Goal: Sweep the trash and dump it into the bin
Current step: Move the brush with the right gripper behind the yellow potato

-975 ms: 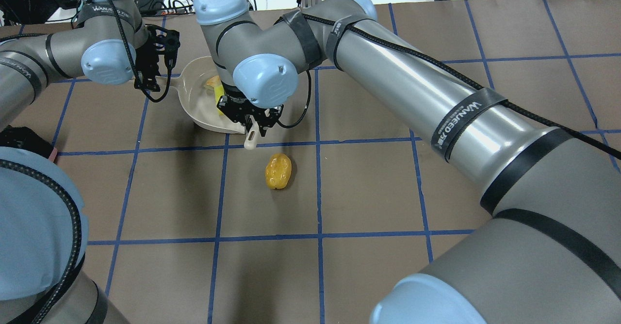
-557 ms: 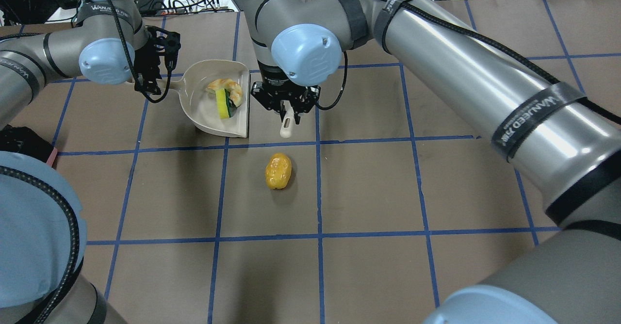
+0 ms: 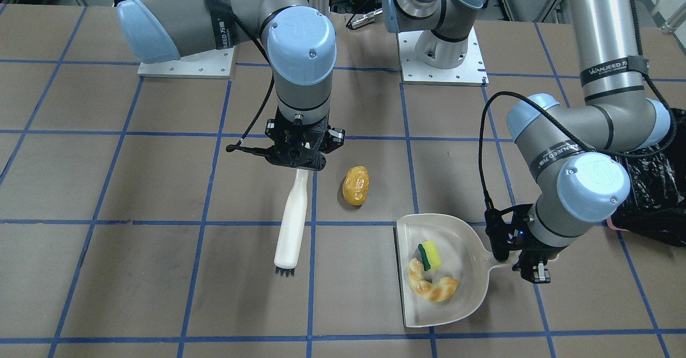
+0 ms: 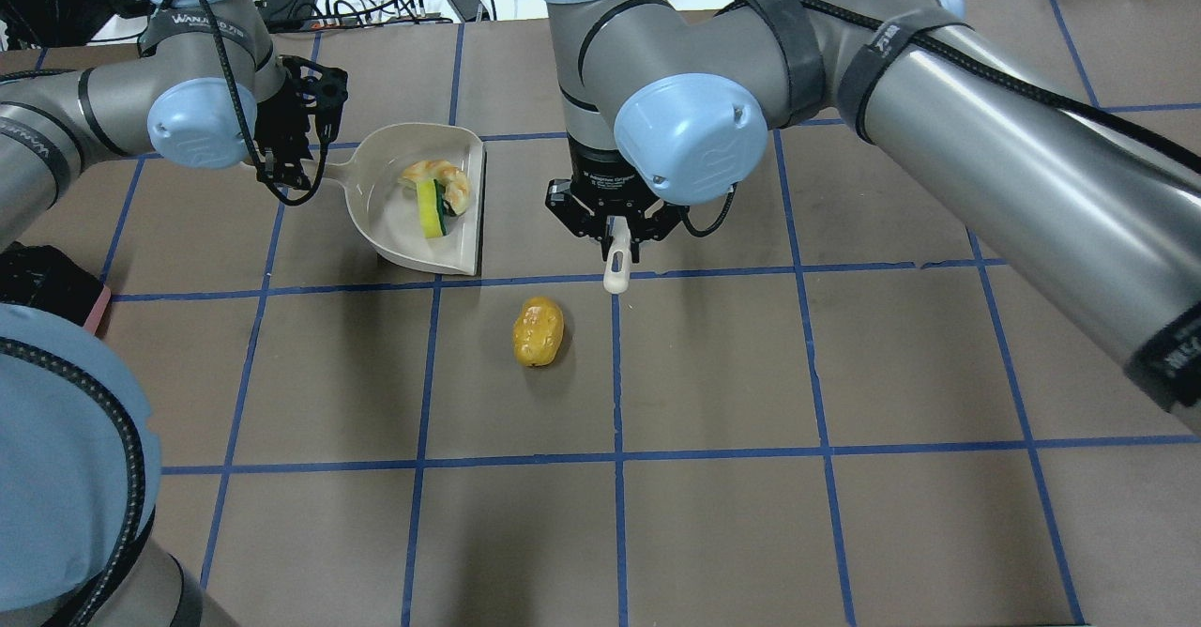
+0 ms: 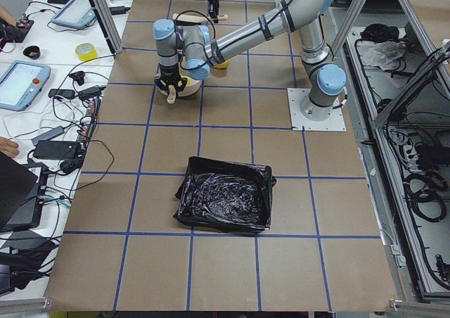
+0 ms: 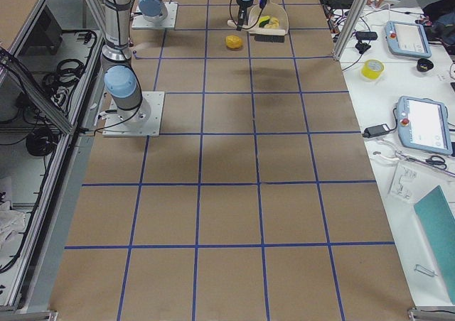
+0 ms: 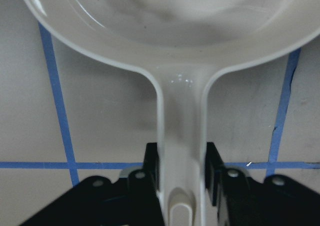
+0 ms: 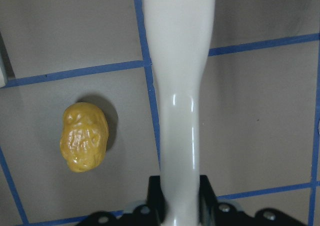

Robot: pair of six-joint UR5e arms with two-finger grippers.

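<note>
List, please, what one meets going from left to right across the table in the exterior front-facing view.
brush → potato-like lump → dustpan → bin

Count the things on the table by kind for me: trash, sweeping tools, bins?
Trash: 3 (potato-like lump, croissant, sponge)
Sweeping tools: 2 (dustpan, brush)
Bins: 1 (black-lined bin)
Total: 6
</note>
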